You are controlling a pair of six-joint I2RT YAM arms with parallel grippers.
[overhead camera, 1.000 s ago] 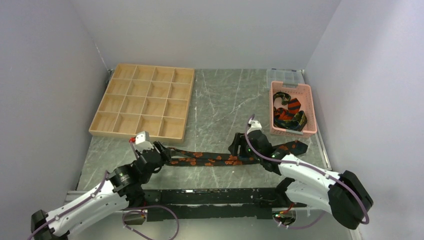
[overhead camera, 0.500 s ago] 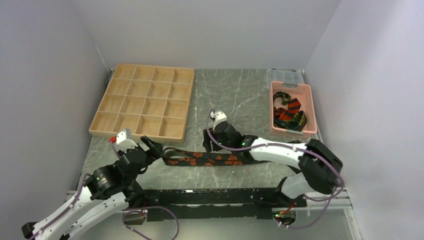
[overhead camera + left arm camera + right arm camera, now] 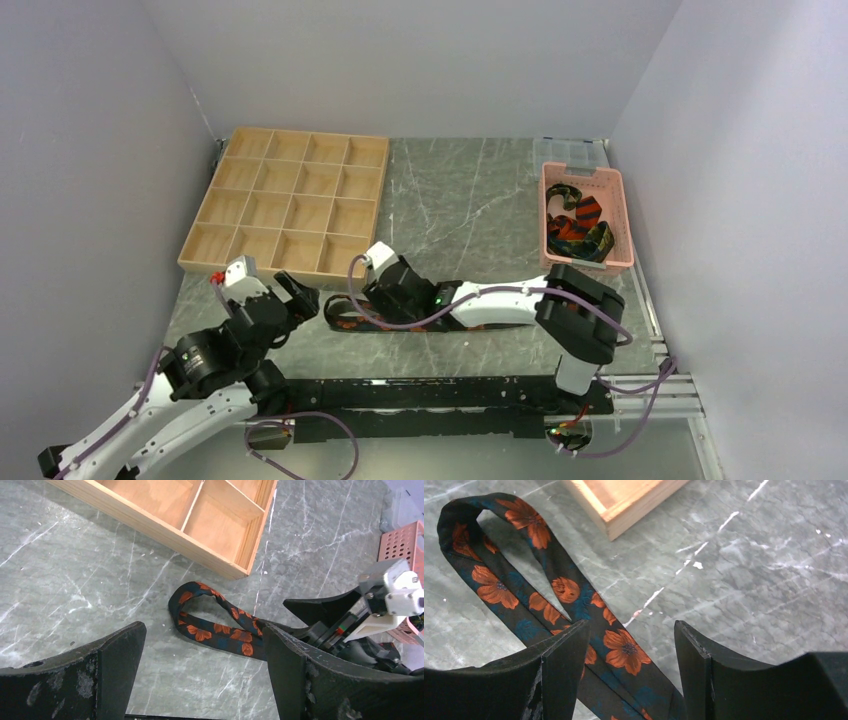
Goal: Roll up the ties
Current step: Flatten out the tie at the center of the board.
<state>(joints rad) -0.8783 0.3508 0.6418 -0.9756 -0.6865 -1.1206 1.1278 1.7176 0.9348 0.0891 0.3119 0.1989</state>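
A black tie (image 3: 345,321) with orange flowers lies on the marble table, its left end folded back into a flat loop (image 3: 200,625). My left gripper (image 3: 300,303) stands wide open just left of that loop, touching nothing; in its wrist view the left gripper (image 3: 202,672) frames the loop. My right gripper (image 3: 368,300) reaches far left over the tie. In the right wrist view the right gripper (image 3: 629,667) is open, with the doubled tie (image 3: 621,647) passing between its fingers. More ties (image 3: 578,225) lie bundled in the pink basket.
A wooden compartment tray (image 3: 280,268) sits at the back left, its corner (image 3: 624,505) close to the tie's loop. The pink slotted basket (image 3: 585,178) stands at the back right. My right arm (image 3: 500,300) stretches across the tie's middle and hides it.
My right gripper swept left along the tie, from its right part to the left end. My left gripper opened wide and drew back left. The tie's left end now lies in a loop.
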